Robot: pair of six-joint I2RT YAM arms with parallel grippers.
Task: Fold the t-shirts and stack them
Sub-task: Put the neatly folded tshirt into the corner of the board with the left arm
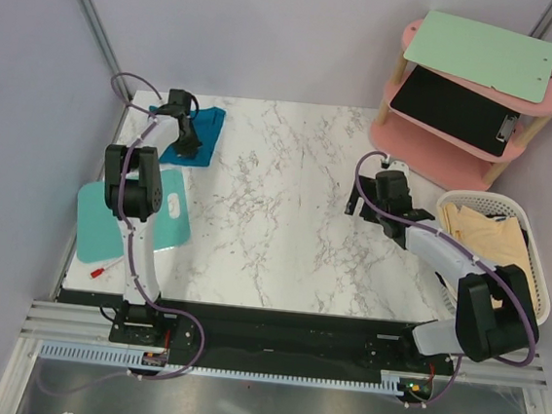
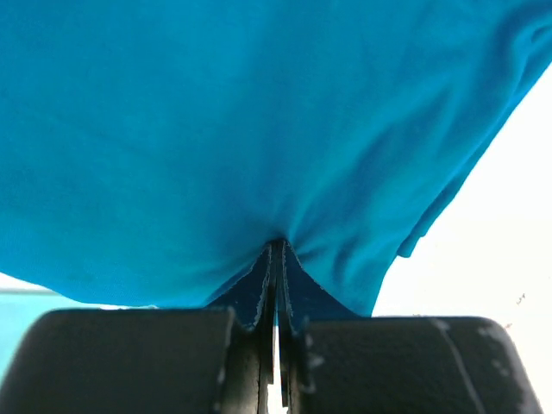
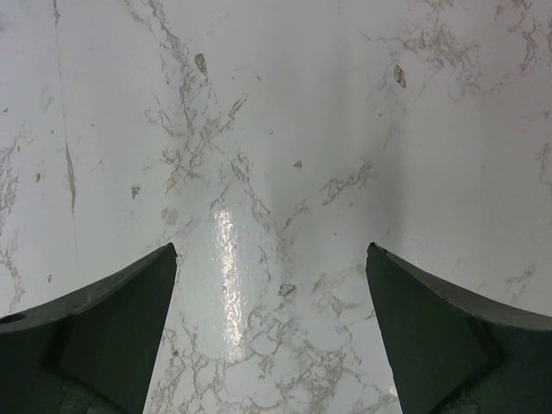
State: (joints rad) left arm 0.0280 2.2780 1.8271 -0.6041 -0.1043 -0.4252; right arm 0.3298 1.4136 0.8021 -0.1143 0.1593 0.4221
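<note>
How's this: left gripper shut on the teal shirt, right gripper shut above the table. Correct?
No. The right gripper is open above the table, as the right wrist view shows. The left gripper is shut on the teal shirt.

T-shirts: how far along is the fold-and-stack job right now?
Not done yet: the teal t-shirt lies as a compact folded shape at the far left corner of the table. In hand: the left gripper is shut on its cloth. Left: the cream t-shirts lie bunched in the white mesh basket, none stacked on the teal one; the right gripper hangs open over bare marble.
</note>
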